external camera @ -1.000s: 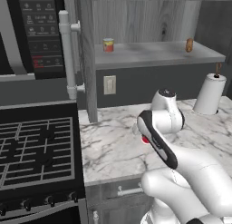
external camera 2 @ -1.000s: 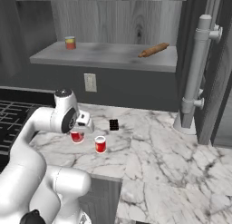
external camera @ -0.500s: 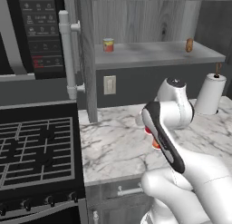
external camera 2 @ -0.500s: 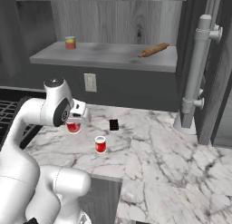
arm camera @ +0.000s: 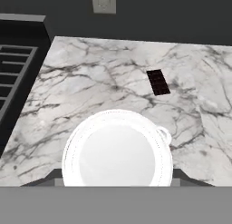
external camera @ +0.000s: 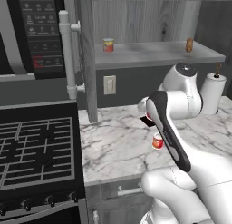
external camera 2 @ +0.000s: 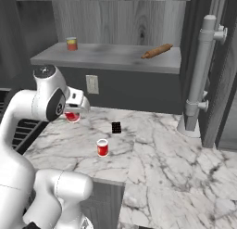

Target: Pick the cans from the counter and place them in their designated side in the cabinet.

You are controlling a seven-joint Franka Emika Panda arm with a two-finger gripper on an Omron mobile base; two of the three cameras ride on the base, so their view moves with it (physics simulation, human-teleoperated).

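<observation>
Where veined marble counter (external camera 2: 157, 154) ends, black stovetop (external camera: 34, 148) begins.

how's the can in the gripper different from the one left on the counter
The held can hangs in the gripper, lifted clear of the counter; the other can stands upright on the marble, untouched. The held can is partly hidden by the hand; the other can shows whole. Both are small, red, with pale tops.

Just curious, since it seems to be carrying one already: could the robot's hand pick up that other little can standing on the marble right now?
Probably not yet. The hand is closed on a red can, so it is occupied, though the other can stands unobstructed on the counter.
</observation>
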